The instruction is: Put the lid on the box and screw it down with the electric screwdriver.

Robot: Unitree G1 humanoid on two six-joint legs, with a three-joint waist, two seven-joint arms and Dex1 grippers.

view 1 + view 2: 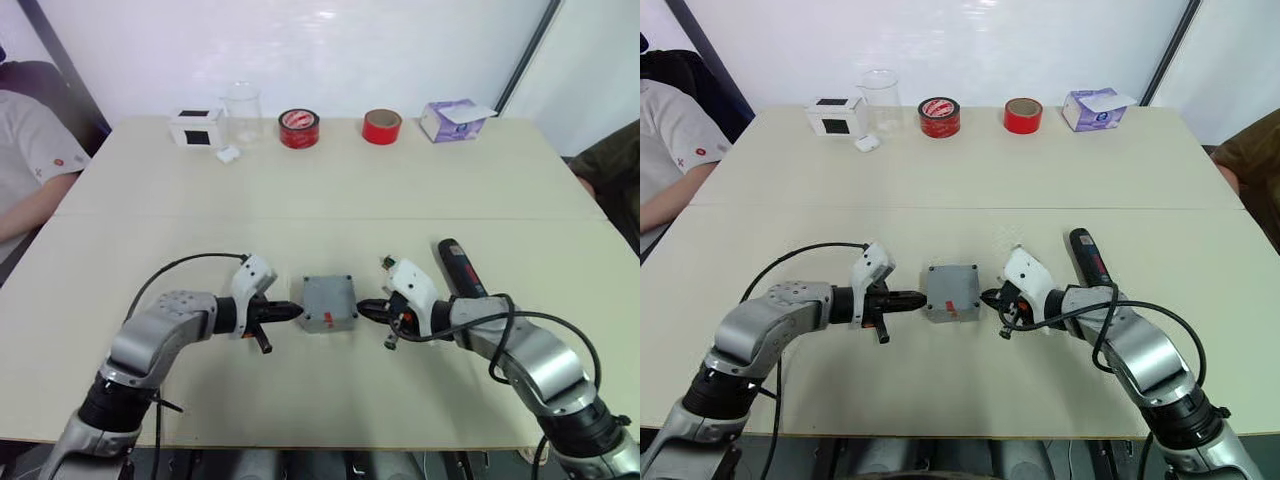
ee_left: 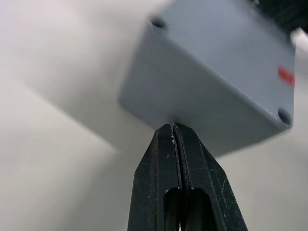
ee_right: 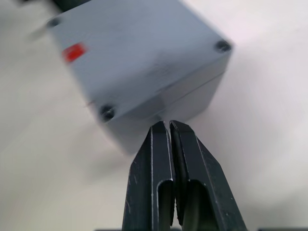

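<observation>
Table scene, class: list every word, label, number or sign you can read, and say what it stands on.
No text can be read.
Box: a red mark, no letters made out.
Patterned red tape roll: white print, too small.
Electric screwdriver: red markings, unreadable.
Purple tissue box: print too blurred.

A pale beige table (image 1: 330, 190) fills the middle, a faint seam running across it from 9 to 3 o'clock. Behind it, at 12 o'clock, stands a plain white wall (image 1: 330, 50), brightly lit, with dark slanted bars at 11 and 1 o'clock.
</observation>
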